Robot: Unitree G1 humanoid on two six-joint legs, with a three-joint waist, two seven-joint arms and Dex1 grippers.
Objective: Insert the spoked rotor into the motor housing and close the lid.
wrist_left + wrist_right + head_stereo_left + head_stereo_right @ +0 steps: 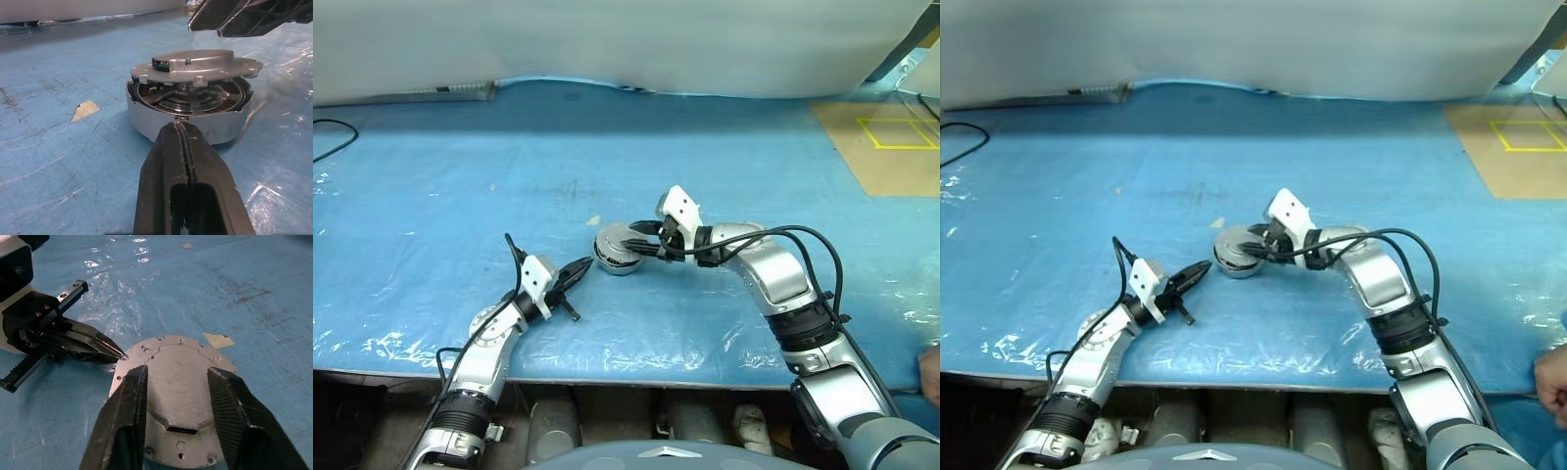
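The motor housing stands on the blue mat, copper windings showing inside its rim. The spoked rotor lies inside it. The lid, smooth light grey face up, rests on top, raised, with a gap to the housing rim. My right gripper hovers open just over the lid, its fingers apart with nothing between them. My left gripper is shut and empty, and its tip is at the housing's near rim.
A small beige scrap lies on the mat just behind the housing. Cardboard with yellow tape covers the back right. A black cable lies at the far left. A person's hand is at the right edge.
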